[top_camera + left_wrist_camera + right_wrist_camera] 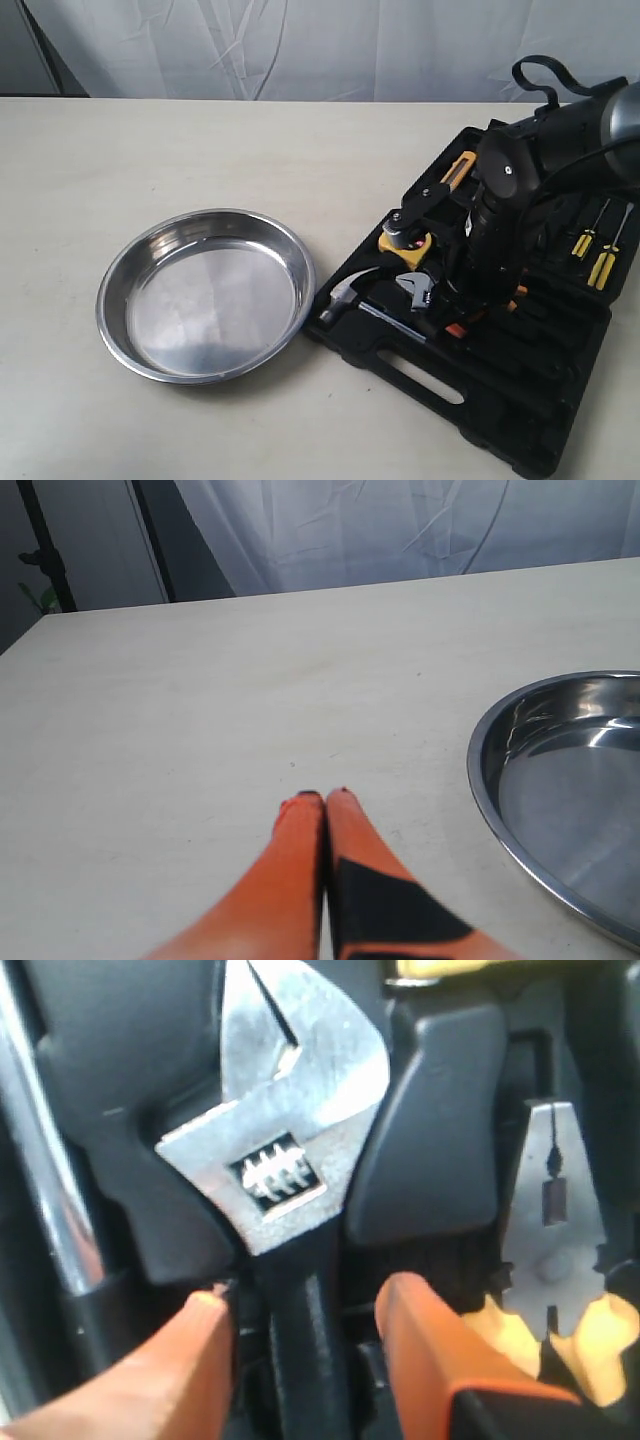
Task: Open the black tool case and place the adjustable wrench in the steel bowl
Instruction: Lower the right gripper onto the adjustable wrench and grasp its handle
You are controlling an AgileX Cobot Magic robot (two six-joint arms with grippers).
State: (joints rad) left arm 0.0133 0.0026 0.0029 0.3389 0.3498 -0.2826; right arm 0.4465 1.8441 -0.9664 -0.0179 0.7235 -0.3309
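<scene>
- The black tool case [520,400] lies open on the counter [150,150], just right of the steel bowl [205,295].
- The adjustable wrench [275,1160] sits in its recess in the case, between the hammer [345,295] and the pliers [555,1230].
- Your right hand [305,1310] is down over the wrench, its fingers spread to either side of the black handle and not yet clamped on it.
- Your left hand [323,800] is pinched together on nothing, above bare counter beside the bowl.
</scene>
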